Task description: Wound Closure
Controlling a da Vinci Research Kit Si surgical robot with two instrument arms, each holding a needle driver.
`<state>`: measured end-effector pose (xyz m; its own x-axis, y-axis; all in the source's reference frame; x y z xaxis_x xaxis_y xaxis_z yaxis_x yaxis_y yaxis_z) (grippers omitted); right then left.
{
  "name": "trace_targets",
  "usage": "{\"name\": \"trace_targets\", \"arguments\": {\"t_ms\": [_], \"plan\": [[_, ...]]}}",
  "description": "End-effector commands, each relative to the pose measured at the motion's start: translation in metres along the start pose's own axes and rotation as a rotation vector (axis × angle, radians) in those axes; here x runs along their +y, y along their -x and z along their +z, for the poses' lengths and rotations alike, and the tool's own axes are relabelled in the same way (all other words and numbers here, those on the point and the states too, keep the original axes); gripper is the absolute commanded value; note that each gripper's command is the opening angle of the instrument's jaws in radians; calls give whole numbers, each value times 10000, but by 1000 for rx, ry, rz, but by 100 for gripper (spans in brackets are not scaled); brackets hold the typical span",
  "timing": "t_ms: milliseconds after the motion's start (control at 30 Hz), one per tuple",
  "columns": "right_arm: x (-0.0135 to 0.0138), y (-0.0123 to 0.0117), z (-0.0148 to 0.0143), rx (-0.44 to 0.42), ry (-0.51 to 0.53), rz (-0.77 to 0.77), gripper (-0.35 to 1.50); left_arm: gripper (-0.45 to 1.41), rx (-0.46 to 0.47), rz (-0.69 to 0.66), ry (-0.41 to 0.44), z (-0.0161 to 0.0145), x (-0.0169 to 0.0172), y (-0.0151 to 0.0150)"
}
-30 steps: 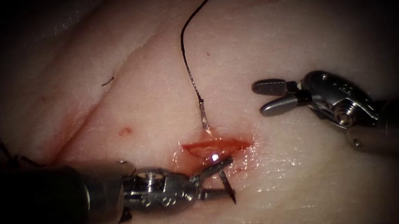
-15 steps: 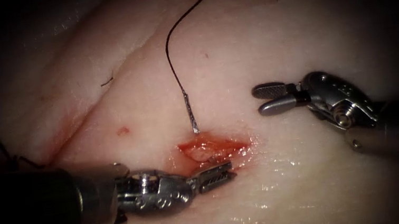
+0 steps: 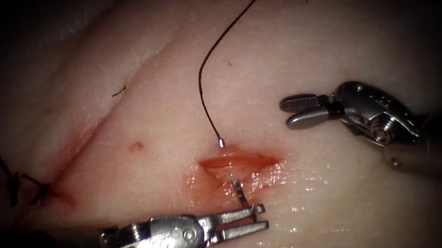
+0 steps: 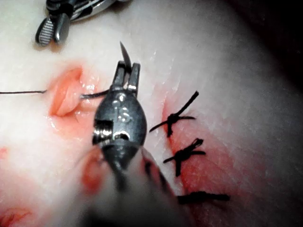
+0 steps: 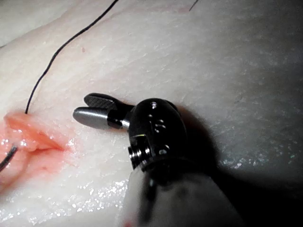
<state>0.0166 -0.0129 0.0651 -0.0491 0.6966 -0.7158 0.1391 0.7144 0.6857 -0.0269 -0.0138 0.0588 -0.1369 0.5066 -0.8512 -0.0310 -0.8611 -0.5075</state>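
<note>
Tissue [image 3: 293, 59] carries a short red cut [image 3: 237, 163] with red fluid [image 3: 201, 183] around its near edge. Passing under that cut, the curved needle [image 3: 239, 191] has its swaged tail [image 3: 220, 140] poking out just beyond the far lip, and black thread [image 3: 220, 41] trails away from there. Its pointed end rises from the near lip. At that end, the left tool [image 3: 261, 218] has its jaws open around the needle close to the point. Well to the right of the cut, the right tool [image 3: 289, 113] hovers with jaws apart and empty. Dark stitches [image 4: 182, 151] show on the left.
</note>
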Motion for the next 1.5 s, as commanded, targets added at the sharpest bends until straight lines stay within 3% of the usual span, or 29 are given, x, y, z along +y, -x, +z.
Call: {"name": "trace_targets", "arguments": {"t_ms": [33,167,433,567,667,1133,1333,1500], "plan": [[3,2,8,0,-3,7,4,-45,10,-37,16,5,1,3],[0,2,10,0,-4,19,-3,-45,50,-162,75,2,9,2],[-10,4,11,-3,-17,55,0,-45,57,-185,140,-7,20,-9],[-21,4,10,-4,-30,63,-3,-45,16,-39,75,-11,19,-19],[-31,0,9,-5,-35,116,-33,-45,-32,84,2,-16,11,-32],[-51,-25,7,6,37,390,-35,-45,-117,386,-163,-31,-34,-100],[-53,-36,8,17,73,486,-3,-45,-123,436,-163,-30,-39,-100],[-55,-40,12,19,63,550,59,-45,-159,501,-167,-23,-29,-71]]}}
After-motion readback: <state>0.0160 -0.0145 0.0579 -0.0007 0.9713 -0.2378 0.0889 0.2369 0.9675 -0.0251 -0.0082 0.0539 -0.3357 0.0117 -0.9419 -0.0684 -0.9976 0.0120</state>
